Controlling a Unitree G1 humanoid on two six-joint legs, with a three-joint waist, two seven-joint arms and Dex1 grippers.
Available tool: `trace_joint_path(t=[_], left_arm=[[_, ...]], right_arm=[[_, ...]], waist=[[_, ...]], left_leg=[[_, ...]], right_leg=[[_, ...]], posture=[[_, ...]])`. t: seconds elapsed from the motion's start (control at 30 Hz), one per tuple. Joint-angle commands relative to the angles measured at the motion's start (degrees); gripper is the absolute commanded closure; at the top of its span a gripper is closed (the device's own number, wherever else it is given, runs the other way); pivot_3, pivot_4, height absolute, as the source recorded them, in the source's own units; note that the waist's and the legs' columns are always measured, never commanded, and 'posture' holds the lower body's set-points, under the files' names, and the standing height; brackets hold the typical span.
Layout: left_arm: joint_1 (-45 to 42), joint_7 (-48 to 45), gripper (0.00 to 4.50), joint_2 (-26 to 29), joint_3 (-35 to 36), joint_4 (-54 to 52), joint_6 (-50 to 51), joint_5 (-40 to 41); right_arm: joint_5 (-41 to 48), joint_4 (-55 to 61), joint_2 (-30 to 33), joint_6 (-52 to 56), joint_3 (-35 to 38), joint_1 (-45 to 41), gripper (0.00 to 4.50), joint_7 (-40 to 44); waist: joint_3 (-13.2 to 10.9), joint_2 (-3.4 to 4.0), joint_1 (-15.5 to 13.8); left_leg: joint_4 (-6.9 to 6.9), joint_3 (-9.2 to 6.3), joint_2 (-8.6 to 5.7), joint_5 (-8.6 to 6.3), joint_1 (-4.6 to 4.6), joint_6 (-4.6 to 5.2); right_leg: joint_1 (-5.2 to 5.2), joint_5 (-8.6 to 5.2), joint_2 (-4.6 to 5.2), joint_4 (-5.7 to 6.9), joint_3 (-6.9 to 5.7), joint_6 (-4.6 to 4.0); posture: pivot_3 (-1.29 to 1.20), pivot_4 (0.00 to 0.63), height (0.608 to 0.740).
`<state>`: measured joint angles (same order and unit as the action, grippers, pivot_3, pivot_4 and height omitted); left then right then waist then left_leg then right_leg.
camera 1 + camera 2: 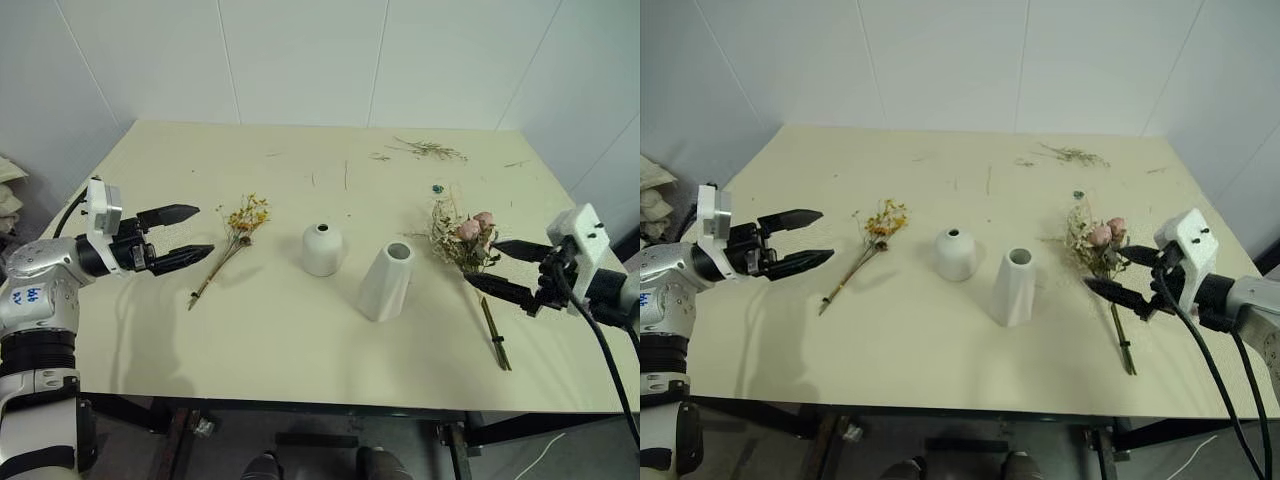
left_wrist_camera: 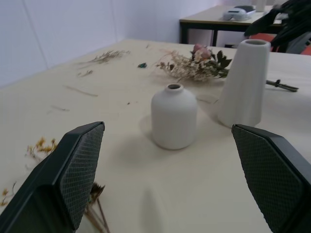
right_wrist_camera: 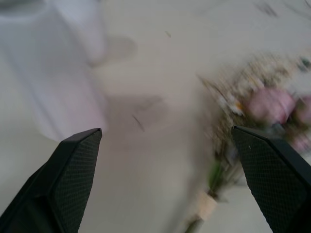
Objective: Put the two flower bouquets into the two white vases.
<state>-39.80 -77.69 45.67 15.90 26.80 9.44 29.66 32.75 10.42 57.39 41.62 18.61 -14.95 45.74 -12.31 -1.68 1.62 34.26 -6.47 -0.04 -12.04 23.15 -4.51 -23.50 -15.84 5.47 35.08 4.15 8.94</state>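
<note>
On a cream table [image 1: 300,340], the squat round vase [image 1: 322,249] and the taller cone vase [image 1: 386,281] stand side by side at centre. The yellow-bloom bouquet [image 1: 235,235] lies to their left, just beyond the left gripper [image 1: 190,236], jaws spread wide. The pink-rose bouquet [image 1: 468,240] lies to the right, beside the right gripper [image 1: 500,268], likewise gaping and empty

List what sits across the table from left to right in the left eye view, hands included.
Left hand → yellow-orange bouquet → round white vase → cone white vase → pink rose bouquet → right hand, open beside the roses.
</note>
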Motion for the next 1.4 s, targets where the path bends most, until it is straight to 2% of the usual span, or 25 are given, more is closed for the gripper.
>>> trace_joint_path(t=[0.03, 0.17, 0.3, 0.5, 0.83, 1.07, 1.17, 1.4], left_arm=[[-1.2, -2.3, 0.02, 0.2, 2.1, -2.5, -0.1, 3.3], [-1.3, -4.5, 0.02, 0.9, 2.1, -2.9, 1.2, 4.9], [-0.7, -11.7, 0.02, 3.0, 0.7, -2.4, 3.7, 6.0], [-1.4, -14.4, 0.02, 3.5, -0.4, -1.9, 3.1, 6.1], [-0.2, -14.8, 0.02, 7.4, -4.9, -2.6, 1.9, 9.8], [0.0, -14.8, 0.02, 7.3, -5.5, -3.1, 1.3, 10.7], [0.1, -14.8, 0.0, 7.3, -5.7, -3.0, 1.1, 10.9], [0.6, -14.8, 0.0, 7.5, -6.2, -3.2, 0.8, 12.1]], right_arm=[[-2.4, -1.1, 0.8, 1.5, -0.5, -1.4, 0.0, -2.3], [-3.6, -1.6, 0.6, 4.3, -1.8, -2.1, 0.0, -4.0], [-4.0, -1.7, -1.7, 12.5, -4.6, -5.1, 0.0, -9.3], [-5.1, -0.4, -3.2, 19.6, -8.5, -6.2, 0.0, -12.4], [-6.2, 1.7, -5.3, 27.2, -10.7, -6.9, 0.0, -15.9], [-8.2, -0.8, -7.5, 28.9, -11.0, -8.1, 0.0, -18.6], [-9.0, -1.9, -8.4, 28.5, -11.2, -9.1, 0.87, -19.4], [-10.3, -2.3, -10.6, 28.1, -9.9, -9.6, 3.24, -21.1]], waist=[[0.0, 0.0, 0.0], [0.0, 0.01, 0.3], [0.0, 0.0, 0.4], [0.0, 0.01, 0.0], [0.0, 0.01, 0.3], [0.0, 0.01, 0.1], [0.0, 0.01, 0.2], [0.0, 0.01, 0.1]], left_leg=[[0.0, 0.0, 0.01, 0.0, 0.0, 0.0], [-0.01, 0.0, 0.02, 0.0, 0.0, 0.0], [-0.01, 0.01, 0.02, 0.0, -0.01, 0.0], [-0.01, 0.01, 0.03, 0.0, 0.01, 0.0], [-0.04, 0.01, 0.03, 0.0, 0.0, 0.0], [-0.04, 0.01, 0.03, 0.0, 0.01, 0.01], [-0.04, 0.01, 0.03, 0.0, 0.01, 0.01], [-0.03, 0.01, 0.03, 0.0, 0.01, 0.01]], right_leg=[[-0.01, -0.01, 0.0, 0.0, 0.0, -0.01], [-0.02, -0.01, -0.01, 0.01, 0.0, -0.02], [-0.02, -0.03, -0.01, 0.01, 0.0, -0.05], [-0.03, -0.05, -0.01, 0.0, 0.0, -0.09], [-0.05, -0.05, -0.01, -0.01, 0.0, -0.09], [-0.05, -0.06, -0.01, 0.0, 0.0, -0.09], [-0.05, -0.05, -0.01, -0.01, 0.0, -0.09], [-0.04, -0.07, -0.01, -0.02, 0.0, -0.12]], posture=[[0.0, 0.15, 0.74], [0.0, 0.15, 0.74], [0.0, 0.15, 0.74], [0.0, 0.15, 0.74], [0.0, 0.15, 0.74], [0.0, 0.15, 0.74], [0.0, 0.15, 0.74], [0.0, 0.15, 0.74]])
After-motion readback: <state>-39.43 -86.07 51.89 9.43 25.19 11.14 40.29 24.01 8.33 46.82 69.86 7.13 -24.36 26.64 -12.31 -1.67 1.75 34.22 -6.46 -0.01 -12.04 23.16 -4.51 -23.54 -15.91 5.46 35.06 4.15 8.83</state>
